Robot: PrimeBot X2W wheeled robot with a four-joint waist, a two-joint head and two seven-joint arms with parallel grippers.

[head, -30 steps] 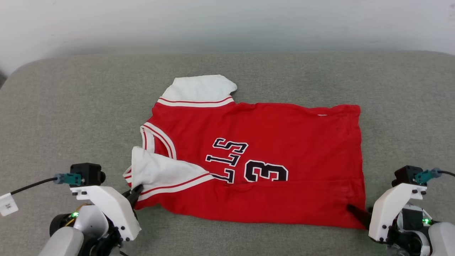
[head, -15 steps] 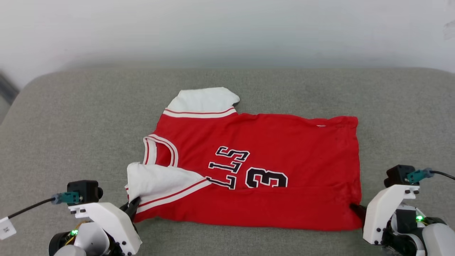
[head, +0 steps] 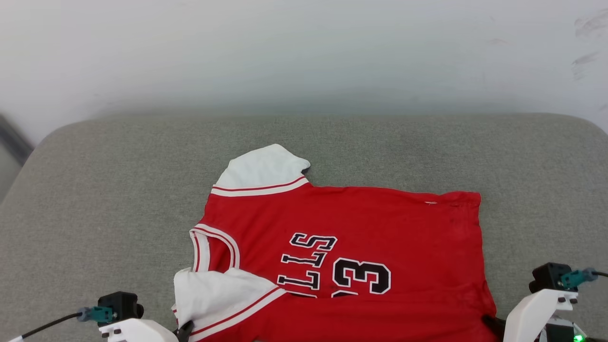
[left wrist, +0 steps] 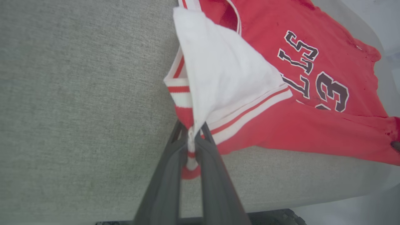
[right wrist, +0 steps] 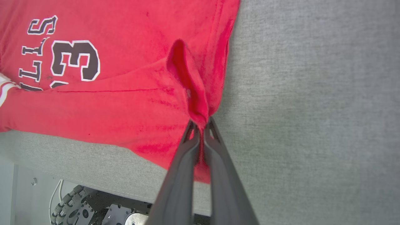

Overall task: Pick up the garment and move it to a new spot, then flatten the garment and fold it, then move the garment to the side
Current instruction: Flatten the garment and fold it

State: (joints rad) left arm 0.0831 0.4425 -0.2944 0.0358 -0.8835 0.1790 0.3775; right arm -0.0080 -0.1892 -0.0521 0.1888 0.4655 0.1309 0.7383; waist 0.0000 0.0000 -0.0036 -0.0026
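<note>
Left end effector point(left wrist: 191, 129) first: in the left wrist view its two dark fingers rise from the bottom centre and are pinched tight together on the red-and-white striped cuff, with a strip of that trim caught between them. The white sleeve point(left wrist: 218, 72) fans up from the grip as a broad triangle, folded over the red body. In the head view this left end effector point(head: 185, 328) just peeks in at the bottom edge, left of centre, under the sleeve.

Over to the right end effector point(right wrist: 201, 123): fingers closed, clamped on a bunched corner of red cloth at the garment's right edge, and a raised ridge of fabric runs up from the pinch. In the head view the right end effector point(head: 491, 322) sits at the lower right, touching the red hem.

The garment point(head: 361, 223) lies spread on the grey fabric-covered tabletop point(head: 95, 190), in the lower middle of the head view, its near strip folded over the front. A second white sleeve sticks out at its far left corner.

Now the writing: black lettering point(head: 308, 261) with white outlines, turned sideways in the head view, shows "LLS", and beside it a big "3" point(head: 363, 280). The fold covers the rest. Behind it all is a pale wall point(head: 304, 57)
</note>
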